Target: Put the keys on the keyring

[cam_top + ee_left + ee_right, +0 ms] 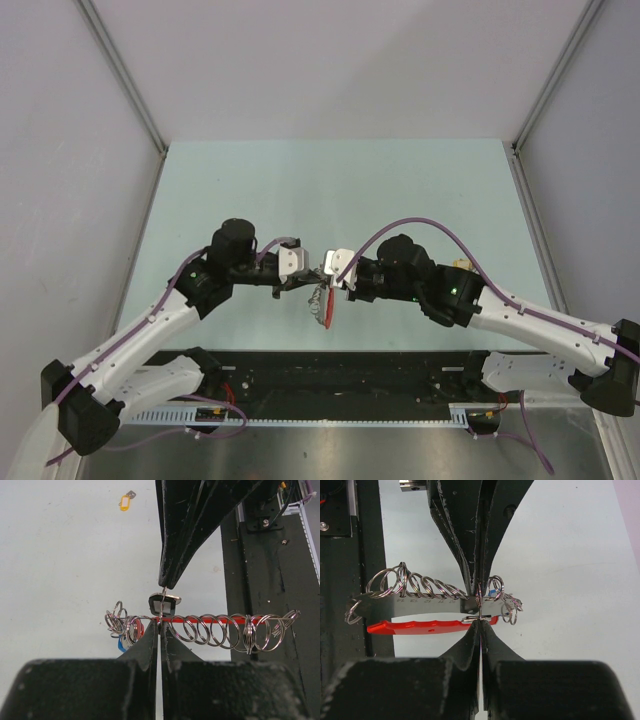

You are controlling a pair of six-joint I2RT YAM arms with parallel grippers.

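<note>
The keyring [324, 303] hangs between both grippers above the table: a grey strap [420, 603] carrying many metal rings [210, 630], with a red curved piece [420, 626]. My left gripper [160, 624] is shut on a thin ring of it, and it also shows in the top view [312, 276]. My right gripper [480, 622] is shut tip to tip against it on a small flat metal key [164, 603]; it shows in the top view too [334, 277]. A blue-headed key [121, 644] hangs among the end rings. A yellow-headed key [126, 501] lies on the table.
The table [330, 190] is pale green, with grey walls on three sides. A black rail [350, 370] with the arm bases runs along the near edge. The yellow key lies beside the right arm's forearm [462, 263].
</note>
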